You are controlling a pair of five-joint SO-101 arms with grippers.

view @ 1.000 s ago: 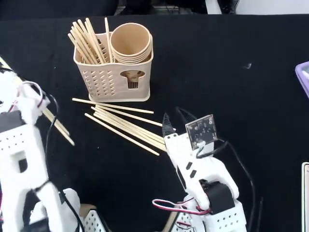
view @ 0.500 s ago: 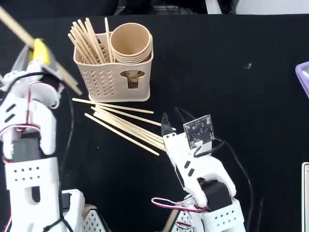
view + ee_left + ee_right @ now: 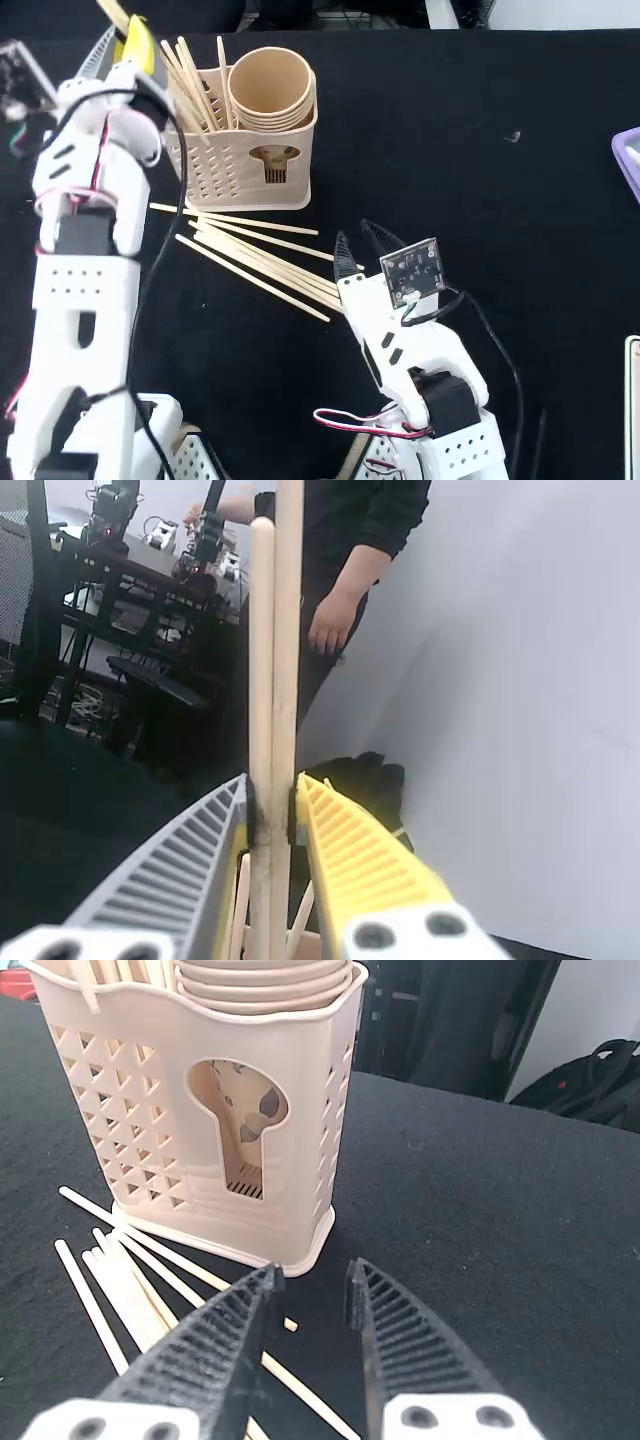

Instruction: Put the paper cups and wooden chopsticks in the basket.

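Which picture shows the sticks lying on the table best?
The high view: the whole pile of loose chopsticks lies spread out in front of the basket. The right wrist view catches just some of them beside the basket's foot.

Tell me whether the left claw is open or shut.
Shut. The left claw clamps two wooden chopsticks between its grey and yellow halves, with no gap beside them.
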